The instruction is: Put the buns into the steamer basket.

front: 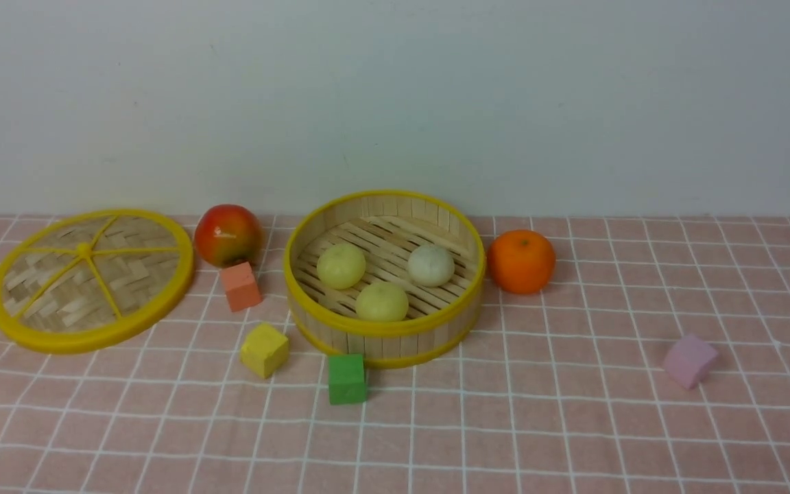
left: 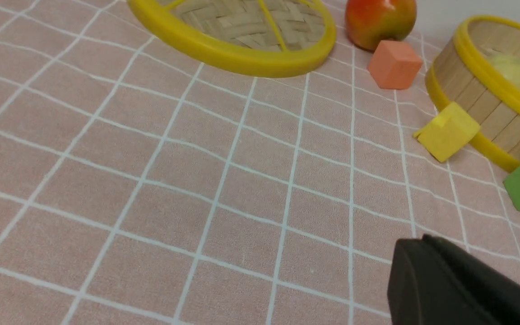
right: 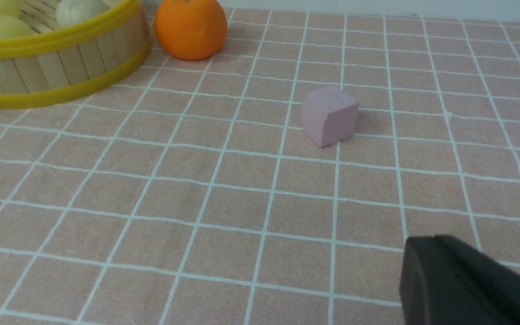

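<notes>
Steamer basket [front: 385, 335] held all three buns [front: 382, 302]. Left gripper [left: 463, 289], right gripper [right: 472, 284] partly cropped; jaw state unclear.

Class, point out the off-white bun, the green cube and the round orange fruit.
off-white bun [front: 431, 265], front view, its rounded top.
green cube [front: 347, 378], front view, its front face.
round orange fruit [front: 521, 261], front view, its middle.

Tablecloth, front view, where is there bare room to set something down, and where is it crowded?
Bare cloth: the near strip in front of the green block, and the stretch between the orange and the pink block. Crowded: left of the steamer basket, around the lid, apple, orange block and yellow block.
</notes>
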